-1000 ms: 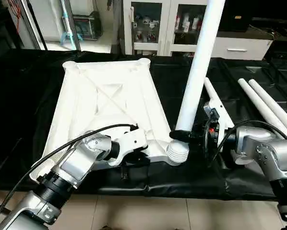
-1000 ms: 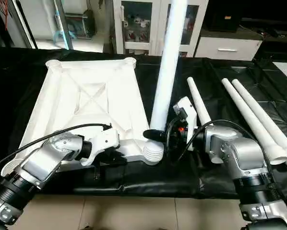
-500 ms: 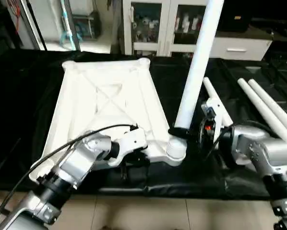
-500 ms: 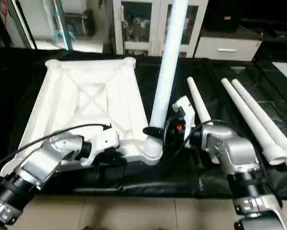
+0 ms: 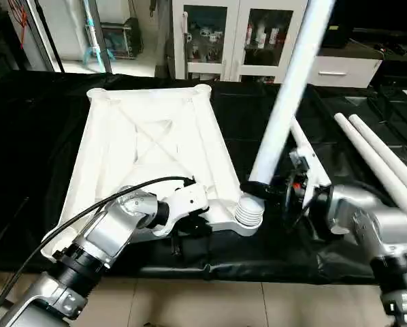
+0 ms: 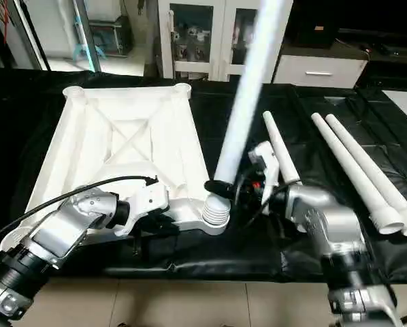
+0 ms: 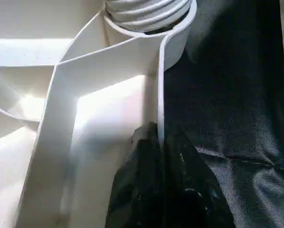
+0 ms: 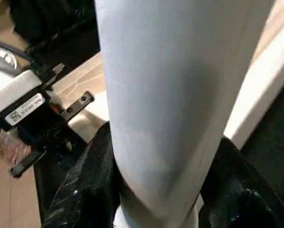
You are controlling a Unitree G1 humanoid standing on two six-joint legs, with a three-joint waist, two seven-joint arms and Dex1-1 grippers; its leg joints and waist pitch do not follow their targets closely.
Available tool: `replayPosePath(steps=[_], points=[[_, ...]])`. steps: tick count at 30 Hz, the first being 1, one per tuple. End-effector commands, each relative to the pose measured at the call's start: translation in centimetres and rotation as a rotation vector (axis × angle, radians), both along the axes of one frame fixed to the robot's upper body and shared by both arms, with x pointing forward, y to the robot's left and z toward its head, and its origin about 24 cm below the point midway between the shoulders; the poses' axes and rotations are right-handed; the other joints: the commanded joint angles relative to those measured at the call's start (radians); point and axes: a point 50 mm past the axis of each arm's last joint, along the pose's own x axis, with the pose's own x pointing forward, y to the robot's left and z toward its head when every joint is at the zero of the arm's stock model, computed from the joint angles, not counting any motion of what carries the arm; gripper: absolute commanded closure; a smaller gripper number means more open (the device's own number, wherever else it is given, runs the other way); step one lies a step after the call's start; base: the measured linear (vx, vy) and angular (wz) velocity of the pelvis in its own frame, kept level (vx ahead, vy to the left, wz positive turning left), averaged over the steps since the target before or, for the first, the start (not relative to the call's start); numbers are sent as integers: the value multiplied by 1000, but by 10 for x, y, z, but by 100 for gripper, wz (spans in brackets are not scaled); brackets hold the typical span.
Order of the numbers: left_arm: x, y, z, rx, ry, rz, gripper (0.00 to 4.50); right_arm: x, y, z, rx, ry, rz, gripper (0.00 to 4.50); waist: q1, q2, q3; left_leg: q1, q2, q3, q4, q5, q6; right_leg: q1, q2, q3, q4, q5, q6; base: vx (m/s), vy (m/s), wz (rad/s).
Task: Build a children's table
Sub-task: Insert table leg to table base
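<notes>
I have the table top [image 5: 149,146] lying ribbed side up on the black-draped table [image 5: 26,136]. My left hand [image 5: 190,230] is pinched shut on its near rim. My right hand [image 5: 258,189] is clamped round a leg [image 5: 285,95] just above the corner socket [image 5: 249,212]; the leg leans right. The plastic looks light, stiff and slick, so I judge low on the leg the best hold. Three spare legs [image 5: 373,153] lie beyond my right arm.
</notes>
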Motion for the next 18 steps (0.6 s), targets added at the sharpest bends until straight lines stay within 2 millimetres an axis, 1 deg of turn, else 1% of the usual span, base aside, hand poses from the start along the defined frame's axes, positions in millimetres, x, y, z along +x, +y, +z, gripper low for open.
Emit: replayPosePath(steps=[1,2,4,5,6,7,9,10,14,15,17,18], points=[[1,3,-9,-4,20,56,450,-4,-7,-10,-31,40,-56,265,-3,-15,-46,10,64,-28,-93,-275,17,28,-79,49,-102,-487,-144,0,0,0],[2,2,-8,-5,20,59,450,-7,-8,-12,-18,42,-72,265,-5,-14,-46,10,63,-28,-93,-279,15,28,-79,49,-103,-499,-138,0,0,0],[4,1,-7,-12,13,70,450,-12,-9,-17,13,44,-119,265,-3,-14,-44,16,62,-28,-92,-304,12,20,-80,49,-112,-543,-120,0,0,0],[4,1,-7,-13,13,70,450,-13,-9,-17,14,44,-120,265,-3,-14,-44,16,62,-28,-92,-304,12,20,-80,49,-112,-543,-120,0,0,0],[6,1,-6,-15,8,77,450,-15,-9,-18,26,44,-131,265,-6,-16,-43,13,62,-31,-95,-314,11,22,-80,47,-113,-564,-112,0,0,0],[7,1,-6,-15,6,80,450,-17,-9,-18,30,43,-135,265,-4,-15,-43,15,63,-32,-96,-321,8,19,-80,47,-114,-575,-103,0,0,0],[9,0,-5,-17,0,87,450,-21,-7,-19,15,40,-130,265,-6,-14,-41,13,62,-34,-98,-330,7,19,-81,46,-116,-588,-97,0,0,0],[10,0,-4,-19,-3,89,450,-22,-7,-20,-1,35,-123,265,-6,-15,-42,12,63,-35,-99,-334,5,19,-82,46,-118,-601,-87,0,0,0],[11,-2,-4,-24,-11,96,450,-26,-6,-20,-78,-1,-115,265,-8,-12,-42,9,65,-38,-104,-338,3,22,-84,44,-119,-588,-87,0,0,0],[11,-2,-4,-24,-13,97,450,-27,-7,-21,-89,-7,-114,265,-9,-12,-41,10,65,-38,-105,-344,2,21,-83,44,-121,-588,-85,0,0,0],[11,-2,-4,-24,-14,99,450,-28,-7,-20,-111,-19,-107,265,-11,-14,-39,13,64,-38,-105,-360,2,18,-84,44,-124,-606,-84,0,0,0],[11,-2,-5,-25,-13,100,450,-30,-6,-20,-119,-24,-100,265,-9,-13,-39,16,64,-36,-104,-367,3,15,-86,46,-128,-619,-80,0,0,0]])
